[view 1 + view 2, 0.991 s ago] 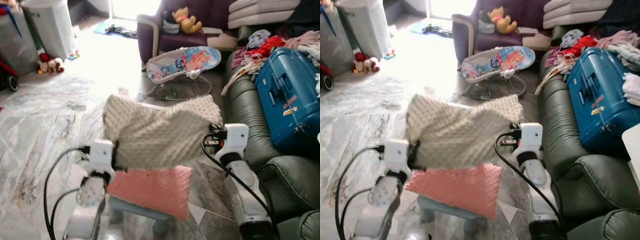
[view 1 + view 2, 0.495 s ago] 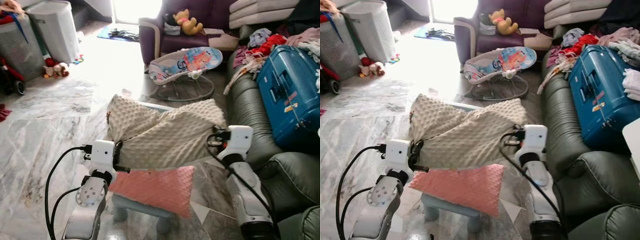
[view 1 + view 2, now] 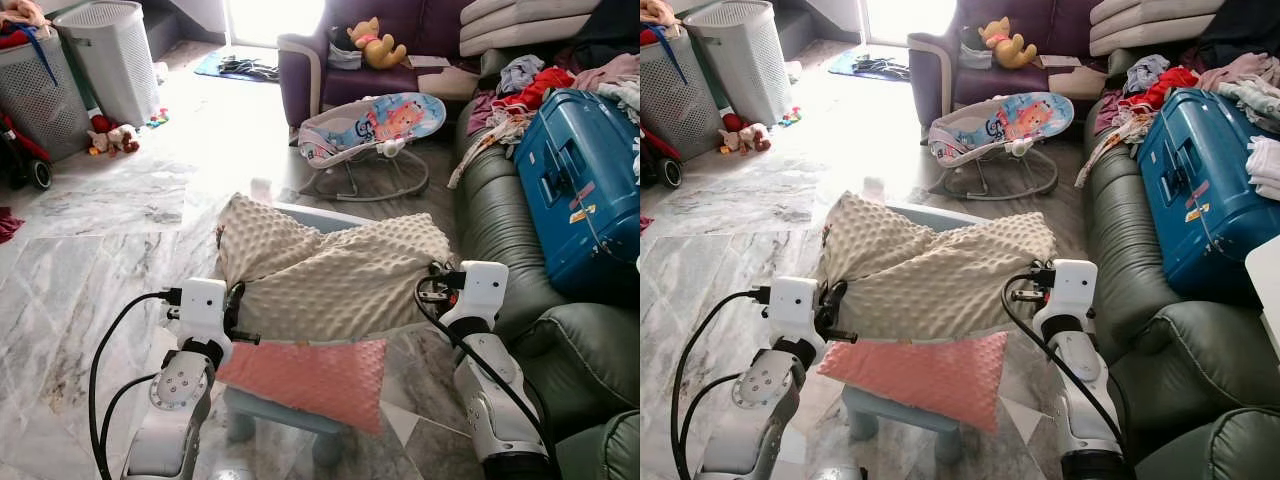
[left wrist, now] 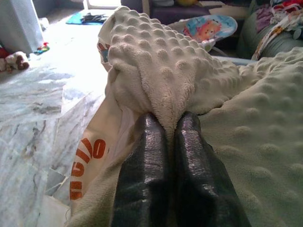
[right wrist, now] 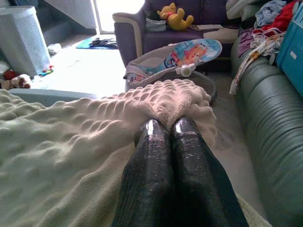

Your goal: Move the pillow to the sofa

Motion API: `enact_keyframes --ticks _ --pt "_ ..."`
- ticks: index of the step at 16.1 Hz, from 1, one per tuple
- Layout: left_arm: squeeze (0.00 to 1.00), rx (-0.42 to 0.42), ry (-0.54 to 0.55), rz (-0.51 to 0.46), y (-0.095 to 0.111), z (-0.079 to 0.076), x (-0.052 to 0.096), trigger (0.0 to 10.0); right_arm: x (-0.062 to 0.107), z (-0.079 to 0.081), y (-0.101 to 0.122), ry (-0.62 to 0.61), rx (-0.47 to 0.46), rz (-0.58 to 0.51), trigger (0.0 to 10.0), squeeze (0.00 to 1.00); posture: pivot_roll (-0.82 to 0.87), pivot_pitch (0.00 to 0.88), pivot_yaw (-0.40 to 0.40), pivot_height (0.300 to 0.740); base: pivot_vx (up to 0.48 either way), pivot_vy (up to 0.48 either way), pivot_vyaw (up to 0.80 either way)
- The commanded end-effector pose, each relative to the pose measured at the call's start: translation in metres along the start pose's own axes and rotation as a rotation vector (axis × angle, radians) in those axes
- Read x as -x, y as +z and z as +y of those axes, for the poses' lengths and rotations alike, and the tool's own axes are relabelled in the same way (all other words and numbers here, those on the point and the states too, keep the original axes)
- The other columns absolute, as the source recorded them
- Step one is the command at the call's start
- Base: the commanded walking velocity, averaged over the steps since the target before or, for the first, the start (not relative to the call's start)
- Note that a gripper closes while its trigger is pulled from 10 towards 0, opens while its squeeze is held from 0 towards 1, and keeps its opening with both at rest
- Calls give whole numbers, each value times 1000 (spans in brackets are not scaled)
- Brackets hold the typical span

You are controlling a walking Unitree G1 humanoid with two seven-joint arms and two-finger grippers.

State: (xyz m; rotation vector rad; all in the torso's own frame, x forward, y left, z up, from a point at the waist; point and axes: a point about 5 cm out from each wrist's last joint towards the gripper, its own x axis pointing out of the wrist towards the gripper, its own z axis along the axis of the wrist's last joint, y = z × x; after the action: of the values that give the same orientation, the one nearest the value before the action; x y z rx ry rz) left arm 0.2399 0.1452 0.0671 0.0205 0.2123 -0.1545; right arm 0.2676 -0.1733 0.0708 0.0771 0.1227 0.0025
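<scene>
Left eye view: the cream bumpy pillow [image 3: 335,280] sits mid-frame, stretched between both arms, sagging a bit in the middle. The left tool [image 3: 237,312] has it at the lower-left edge, the right tool [image 3: 432,290] at the right edge. Right under it there's a pink pillow [image 3: 305,378] lying on a small blue stool [image 3: 290,422]. The green sofa [image 3: 500,225] runs down the right side of the frame, with a blue suitcase [image 3: 580,190] on it and clothes [image 3: 530,85] piled in the upper right. A baby bouncer [image 3: 375,125] is top-centre on the marble floor [image 3: 90,250], purple armchair [image 3: 330,70] with a yellow plush bear [image 3: 375,42] behind it, laundry baskets [image 3: 105,60] in the upper left.

Right eye view: same scene, nothing new.

Left wrist view: the two black fingers [image 4: 147,179] are pressed together, pinching a fold of the cream pillow; a fabric tag with orange lettering [image 4: 87,165] hangs at lower left.

Right wrist view: the fingers [image 5: 151,175] are clamped tight on the pillow's bunched corner, sofa on the right of frame.
</scene>
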Motion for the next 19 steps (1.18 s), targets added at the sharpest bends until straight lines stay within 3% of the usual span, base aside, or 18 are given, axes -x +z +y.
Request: enact_keyframes --ticks 1,19 --pt "0 -8 0 -24 7 1 1 10000 1 -1 5 -7 -7 -18 10000 0 33 0 -11 740 -277 0 0" --pt "0 22 18 -14 11 5 -5 10000 -1 -6 8 -21 -2 -11 10000 0 20 0 -7 740 -301 0 0"
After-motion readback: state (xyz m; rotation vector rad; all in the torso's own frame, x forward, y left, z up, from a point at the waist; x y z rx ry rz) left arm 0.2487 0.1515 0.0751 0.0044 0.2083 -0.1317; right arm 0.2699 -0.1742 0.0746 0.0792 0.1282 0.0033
